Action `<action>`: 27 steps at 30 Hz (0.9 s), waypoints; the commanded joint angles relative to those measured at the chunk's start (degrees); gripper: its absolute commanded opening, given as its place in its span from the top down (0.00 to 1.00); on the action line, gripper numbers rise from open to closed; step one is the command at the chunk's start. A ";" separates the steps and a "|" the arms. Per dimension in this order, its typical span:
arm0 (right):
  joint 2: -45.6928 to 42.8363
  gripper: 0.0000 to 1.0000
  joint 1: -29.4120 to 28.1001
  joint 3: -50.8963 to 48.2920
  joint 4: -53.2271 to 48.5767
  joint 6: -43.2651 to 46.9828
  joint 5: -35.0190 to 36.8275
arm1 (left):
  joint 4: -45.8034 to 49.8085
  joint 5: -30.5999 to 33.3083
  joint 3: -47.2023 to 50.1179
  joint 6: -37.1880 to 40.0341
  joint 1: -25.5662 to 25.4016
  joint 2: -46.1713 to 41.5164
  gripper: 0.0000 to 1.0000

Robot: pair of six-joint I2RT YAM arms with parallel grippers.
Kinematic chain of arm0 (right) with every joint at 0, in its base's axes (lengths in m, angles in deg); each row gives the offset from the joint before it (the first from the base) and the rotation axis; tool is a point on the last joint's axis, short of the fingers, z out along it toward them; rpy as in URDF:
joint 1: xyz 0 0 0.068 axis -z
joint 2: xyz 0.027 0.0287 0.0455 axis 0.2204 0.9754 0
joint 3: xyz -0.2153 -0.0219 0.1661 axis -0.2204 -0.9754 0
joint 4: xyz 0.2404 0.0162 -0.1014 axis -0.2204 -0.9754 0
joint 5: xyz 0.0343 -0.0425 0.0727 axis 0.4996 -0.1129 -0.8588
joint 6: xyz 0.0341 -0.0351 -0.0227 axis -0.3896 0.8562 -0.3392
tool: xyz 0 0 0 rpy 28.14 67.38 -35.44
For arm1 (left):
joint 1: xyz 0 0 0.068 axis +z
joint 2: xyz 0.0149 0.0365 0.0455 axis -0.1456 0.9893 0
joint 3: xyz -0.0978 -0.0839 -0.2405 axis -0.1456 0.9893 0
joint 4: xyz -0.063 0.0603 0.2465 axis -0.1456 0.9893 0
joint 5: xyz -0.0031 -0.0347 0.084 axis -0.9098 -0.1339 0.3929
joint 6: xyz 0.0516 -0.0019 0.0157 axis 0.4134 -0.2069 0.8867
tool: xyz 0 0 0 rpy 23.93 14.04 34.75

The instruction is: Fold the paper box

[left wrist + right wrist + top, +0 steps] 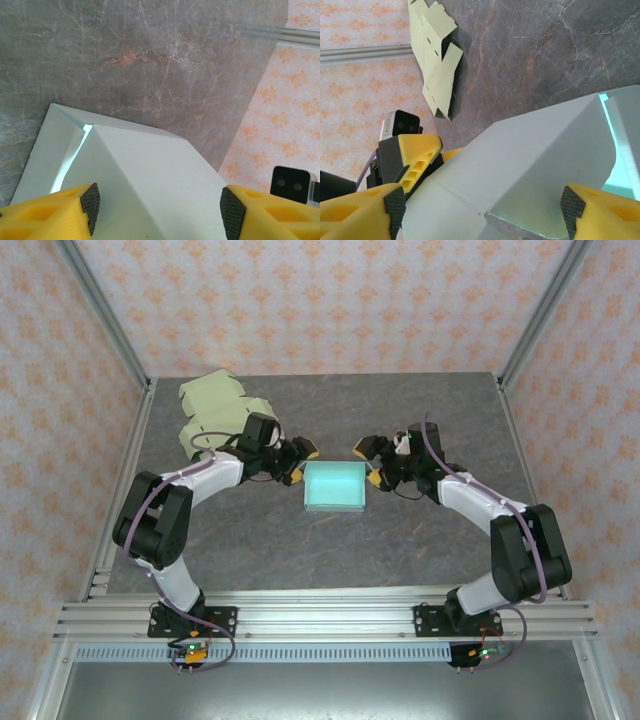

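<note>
Paper box (pixel 334 486): mint green, mid-table, lying between the two arms.
Left claw (pixel 305 465): spread, straddling the box's left end.
Right claw (pixel 367 464): spread wide across the right end.
Flat blanks (pixel 213 412): far-left corner of the table (pixel 420 550).

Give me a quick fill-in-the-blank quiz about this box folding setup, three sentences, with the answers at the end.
1. The teal paper box sits on the table directly ___ the left gripper and the right gripper.
2. The pale green flat sheets lie near the table's far ___ corner.
3. Both grippers' fingers are made of ___ plastic with dark pads.

Missing words: between; left; yellow.
</note>
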 commanded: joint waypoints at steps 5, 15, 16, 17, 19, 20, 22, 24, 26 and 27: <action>2.41 0.21 -1.63 0.07 1.60 -3.82 0.43 | -3.99 -0.44 0.80 -4.74 -4.17 -0.53 0.36; 0.84 0.27 -1.66 1.93 -15.74 10.81 6.44 | 2.47 6.81 2.13 8.73 -5.47 1.15 0.50; 1.05 0.27 -1.64 2.03 -17.40 12.64 7.16 | 3.14 7.89 2.42 11.62 -5.63 1.07 0.51; 1.41 0.27 -1.59 1.98 -18.64 14.21 7.80 | 4.36 9.46 2.54 14.54 -5.95 1.09 0.52; 2.40 0.27 -1.41 1.25 -18.99 15.44 7.80 | 5.17 10.84 2.88 18.40 -6.42 1.43 0.54; 3.02 0.27 -1.38 0.59 -18.25 15.24 7.47 | 4.54 10.21 3.12 18.90 -6.43 1.92 0.55; 3.83 0.27 -1.21 -0.46 -16.41 14.20 6.59 | 1.93 7.75 3.58 18.86 -6.42 3.27 0.61; 4.06 0.28 -1.12 -0.16 -16.54 14.13 6.55 | 1.02 6.86 3.40 19.07 -6.53 4.10 0.62; 3.59 0.28 -0.94 0.70 -18.32 14.93 7.34 | 1.21 6.76 3.20 19.62 -6.53 4.29 0.62; 3.33 0.27 -0.91 1.40 -19.72 15.69 7.81 | 1.72 6.85 3.00 20.16 -6.52 4.14 0.62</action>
